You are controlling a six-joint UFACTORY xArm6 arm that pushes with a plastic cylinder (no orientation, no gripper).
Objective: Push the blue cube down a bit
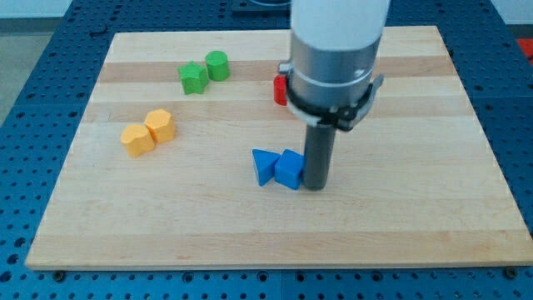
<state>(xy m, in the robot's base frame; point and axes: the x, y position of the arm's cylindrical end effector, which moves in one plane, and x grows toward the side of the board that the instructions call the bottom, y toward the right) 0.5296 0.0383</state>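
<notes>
Wooden board [433, 208] carries all blocks; the arm's white/grey housing [333, 58] hangs over its centre and hides most of a red block [281, 89]. No claw fitted, so nothing is clasped or let go: the rod only pushes. My tip [315, 187] sits on the board, touching or just beside the blue cube [289, 170] on the view's right, i.e. a side contact, not above it. Judgement: to drive the cube toward the view's bottom, tip likely needs repositioning to its top side. Blue triangular block [265, 165] abuts the cube's left, may get dragged. Green pair [204, 72] and orange pair [148, 132] lie well apart, upper left.
</notes>
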